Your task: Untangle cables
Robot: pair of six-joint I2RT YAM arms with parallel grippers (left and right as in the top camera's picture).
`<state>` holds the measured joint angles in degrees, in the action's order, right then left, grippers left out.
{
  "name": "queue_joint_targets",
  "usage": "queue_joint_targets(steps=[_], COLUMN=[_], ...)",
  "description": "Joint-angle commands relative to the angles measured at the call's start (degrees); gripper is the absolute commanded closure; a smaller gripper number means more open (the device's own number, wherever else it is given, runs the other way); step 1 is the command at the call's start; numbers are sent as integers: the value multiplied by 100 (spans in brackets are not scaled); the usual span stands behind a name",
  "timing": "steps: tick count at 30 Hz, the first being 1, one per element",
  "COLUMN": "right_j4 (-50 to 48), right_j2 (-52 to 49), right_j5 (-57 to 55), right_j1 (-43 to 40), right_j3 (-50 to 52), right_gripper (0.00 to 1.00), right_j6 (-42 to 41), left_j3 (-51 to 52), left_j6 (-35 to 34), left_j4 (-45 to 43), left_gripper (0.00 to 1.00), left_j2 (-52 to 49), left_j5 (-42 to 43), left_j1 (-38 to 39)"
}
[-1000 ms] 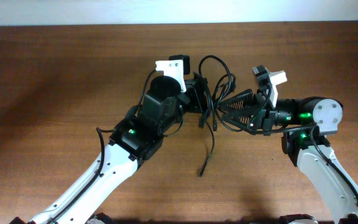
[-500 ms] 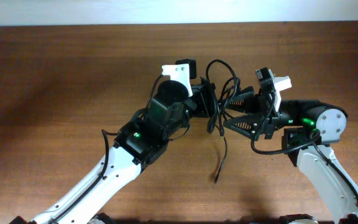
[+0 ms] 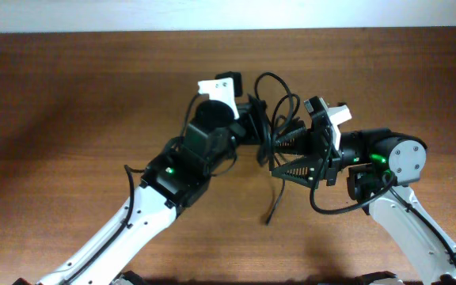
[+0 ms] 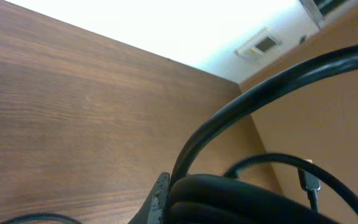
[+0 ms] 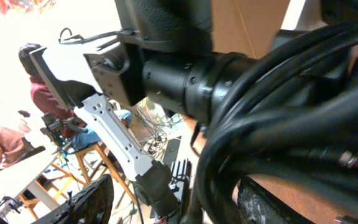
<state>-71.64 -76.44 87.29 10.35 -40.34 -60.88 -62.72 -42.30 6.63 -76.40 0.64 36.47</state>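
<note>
Black cables (image 3: 272, 119), 1 bunch, btwn 2 end effectors (image 3: 256, 127) (image 3: 276, 155).

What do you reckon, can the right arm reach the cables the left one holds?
Probably yes: the right gripper stands open right at the cables the left gripper clamps; nothing lies between.

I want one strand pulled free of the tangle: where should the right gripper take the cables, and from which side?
Probably the loose tail trailing below the cables clamped in the left gripper: a single strand, clear of the loops above. The right gripper, jaws apart, could close across it from its own side, just under the bundle.
</note>
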Motion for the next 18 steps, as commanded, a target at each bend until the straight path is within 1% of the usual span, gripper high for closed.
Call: queue_joint_targets(steps=[1,5,12,18], right_j4=[-42,-42,-44,-44], right_j2=[52,52,52,52], right_j5=[164,164,164,162], right_j1=[85,107,389,411], right_j3=[-61,-61,-61,-61], right_gripper=[41,41,39,39], right_j6=[61,63,66,63], left_j3=[-33,-35,-35,-33], left_j6=[-98,-96,-94,-94], left_j4=[-55,-52,-42,101], left_gripper=[100,100,100,100], left_j2=[111,109,109,107], left_j5=[-151,-151,-46,-168], left_j1=[-354,-483,-393,-374])
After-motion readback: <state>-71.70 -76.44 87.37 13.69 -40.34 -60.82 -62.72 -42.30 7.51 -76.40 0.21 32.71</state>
